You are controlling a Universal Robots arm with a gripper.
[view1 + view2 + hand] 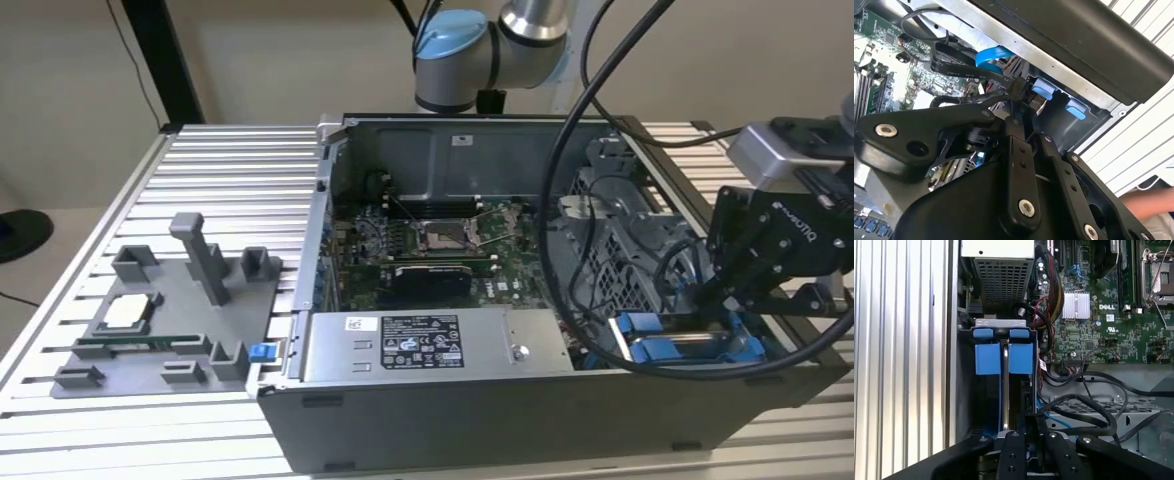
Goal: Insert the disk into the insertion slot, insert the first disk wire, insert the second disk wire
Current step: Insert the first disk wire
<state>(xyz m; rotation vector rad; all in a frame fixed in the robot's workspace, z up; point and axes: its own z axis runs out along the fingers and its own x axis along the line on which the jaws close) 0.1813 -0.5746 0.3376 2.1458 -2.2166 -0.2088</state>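
Observation:
The disk (1005,385) stands edge-on inside the insertion slot (1003,323), its blue carrier (989,359) showing as two blue flaps. In the exterior view the blue carrier (674,348) sits low in the case corner on the exterior view's right. My gripper (1018,102) hangs just above it, with its fingers (1015,145) closed together on the black connector of a flat black disk wire (956,69). A blue wire (990,54) curves behind the black one. In the exterior view my gripper (714,300) reaches down into the case beside the drive bay.
Inside the open case lie the motherboard (427,240), a grey box with a sticker (420,345) and a perforated cage (627,250). Loose black cables (1089,410) cross beside the bay. A grey fixture (160,320) sits on the ribbed table. A person's arm shows beyond the table's edge.

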